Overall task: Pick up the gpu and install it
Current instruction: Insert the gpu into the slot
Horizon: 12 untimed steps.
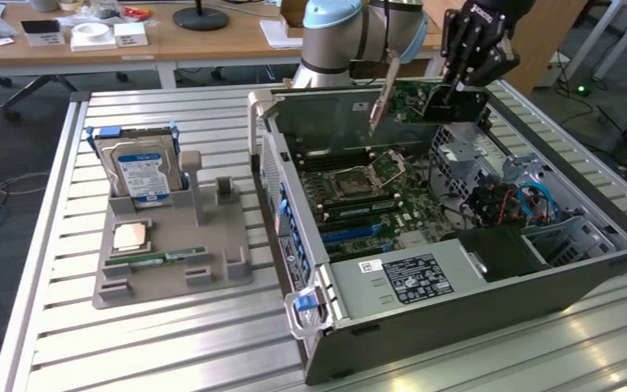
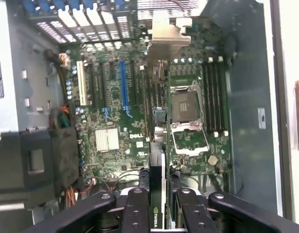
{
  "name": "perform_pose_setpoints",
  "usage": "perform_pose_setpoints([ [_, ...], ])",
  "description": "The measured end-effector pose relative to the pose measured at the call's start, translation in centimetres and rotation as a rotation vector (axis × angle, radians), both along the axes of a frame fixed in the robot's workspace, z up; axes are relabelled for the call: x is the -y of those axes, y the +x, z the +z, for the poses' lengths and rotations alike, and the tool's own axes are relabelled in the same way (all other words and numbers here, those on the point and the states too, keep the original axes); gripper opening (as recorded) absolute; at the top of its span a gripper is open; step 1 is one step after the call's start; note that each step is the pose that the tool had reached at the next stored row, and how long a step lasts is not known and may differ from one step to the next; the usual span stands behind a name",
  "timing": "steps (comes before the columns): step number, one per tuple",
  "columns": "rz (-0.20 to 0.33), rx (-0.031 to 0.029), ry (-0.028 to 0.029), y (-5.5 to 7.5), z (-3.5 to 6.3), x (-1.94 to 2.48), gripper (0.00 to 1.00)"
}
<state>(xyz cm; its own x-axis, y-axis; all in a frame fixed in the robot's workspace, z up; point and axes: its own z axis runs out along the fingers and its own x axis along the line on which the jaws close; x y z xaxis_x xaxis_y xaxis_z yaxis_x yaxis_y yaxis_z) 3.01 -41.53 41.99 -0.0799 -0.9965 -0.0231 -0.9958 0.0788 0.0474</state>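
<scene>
Slatted metal tabletop [image 1: 183, 343] carrying an open computer case [image 1: 488, 302] that lies on its side with the open face upward. Inside, a green motherboard [image 1: 368, 196] covers the case floor, with a processor socket [image 1: 357, 184] near its middle and a row of long expansion slots [image 2: 124, 82] beside it. A grey power supply [image 1: 411, 278] with a printed label fills the near end, and bundled cables [image 1: 521, 204] sit in the bay on the exterior view's right.

Just beside the case, on the exterior view's left, stands a grey moulded holder [image 1: 226, 269]. A blue-labelled hard drive [image 1: 140, 171] stands upright in its rear slot. A square processor chip [image 1: 131, 237] lies flat in a pocket, and a narrow green memory stick [image 1: 161, 257] lies in a groove in front of that.

The arm [image 1: 346, 33] reaches over the case's far wall. Its black jaws are clenched on the gpu [image 1: 417, 98], which hangs on edge above the far end of the case, its metal bracket [image 1: 382, 98] on the exterior view's left. Open air lies between the card's lower edge and the motherboard. In the wrist view the card is seen edge on, lined up over the board between the slots and the socket.
</scene>
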Motion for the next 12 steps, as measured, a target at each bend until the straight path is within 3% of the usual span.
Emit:
perform_pose_setpoints([
  [6,0.09,0.0,0.0,0.0,0.0,0.0,0.26],
  [12,0.101,0.0,0.0,0.0,0.0,0.0,0.26],
])
